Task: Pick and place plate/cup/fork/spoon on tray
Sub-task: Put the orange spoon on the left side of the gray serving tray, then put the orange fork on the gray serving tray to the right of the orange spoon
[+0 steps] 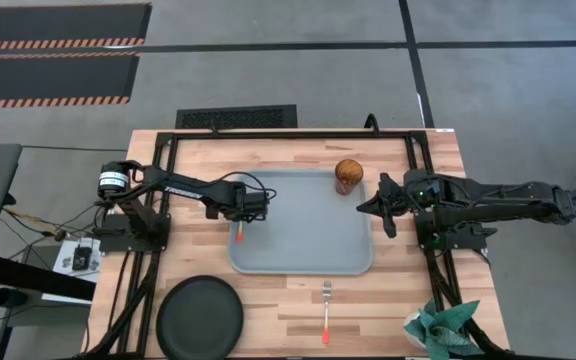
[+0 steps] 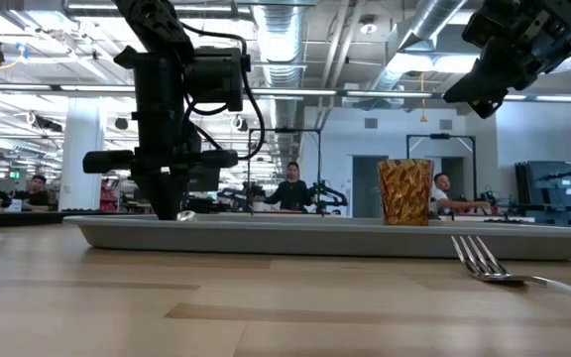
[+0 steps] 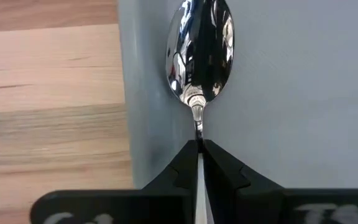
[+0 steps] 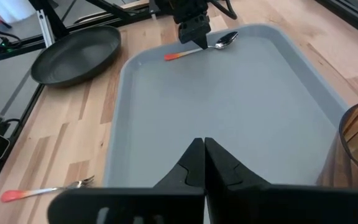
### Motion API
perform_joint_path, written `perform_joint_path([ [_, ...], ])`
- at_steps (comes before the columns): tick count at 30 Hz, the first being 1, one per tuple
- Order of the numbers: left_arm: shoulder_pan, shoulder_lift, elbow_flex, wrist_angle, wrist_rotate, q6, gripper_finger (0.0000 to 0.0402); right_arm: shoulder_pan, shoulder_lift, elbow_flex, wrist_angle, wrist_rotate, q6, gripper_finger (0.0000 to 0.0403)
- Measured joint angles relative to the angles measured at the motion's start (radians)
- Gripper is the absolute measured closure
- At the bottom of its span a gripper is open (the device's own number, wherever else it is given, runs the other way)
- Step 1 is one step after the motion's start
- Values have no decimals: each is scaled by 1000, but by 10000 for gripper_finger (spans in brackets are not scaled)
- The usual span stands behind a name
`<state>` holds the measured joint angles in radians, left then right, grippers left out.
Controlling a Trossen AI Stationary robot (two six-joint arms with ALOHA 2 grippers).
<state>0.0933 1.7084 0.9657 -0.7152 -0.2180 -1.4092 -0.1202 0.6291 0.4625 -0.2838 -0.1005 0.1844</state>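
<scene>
The pale blue-grey tray lies mid-table. My left gripper stands over its left edge, shut on the spoon, whose silver bowl lies just inside the tray's left wall. The amber cup stands upright in the tray's far right corner. My right gripper is shut and empty, above the tray's right edge near the cup. The black plate sits on the table at the near left. The fork lies on the table in front of the tray. My left gripper pinches the spoon's thin neck, between bowl and orange-red handle, between its two fingers. The fingers point down from above and lie across the spoon. The spoon is about level at the tray floor; whether it rests there I cannot tell.
A teal crumpled thing sits at the table's near right corner. A black grille lies at the far edge. The tray's middle is bare. People sit in the room beyond the table.
</scene>
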Motion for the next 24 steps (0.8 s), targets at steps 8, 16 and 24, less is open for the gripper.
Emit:
perform_joint_path([
  [8,0,-2,1,23,-4,6,335,0,0,0,0,0,0,392],
  [16,0,-29,2,37,-8,19,319,0,0,0,0,0,0,392],
  [24,-16,-161,2,37,-97,85,319,0,0,0,0,0,0,392],
])
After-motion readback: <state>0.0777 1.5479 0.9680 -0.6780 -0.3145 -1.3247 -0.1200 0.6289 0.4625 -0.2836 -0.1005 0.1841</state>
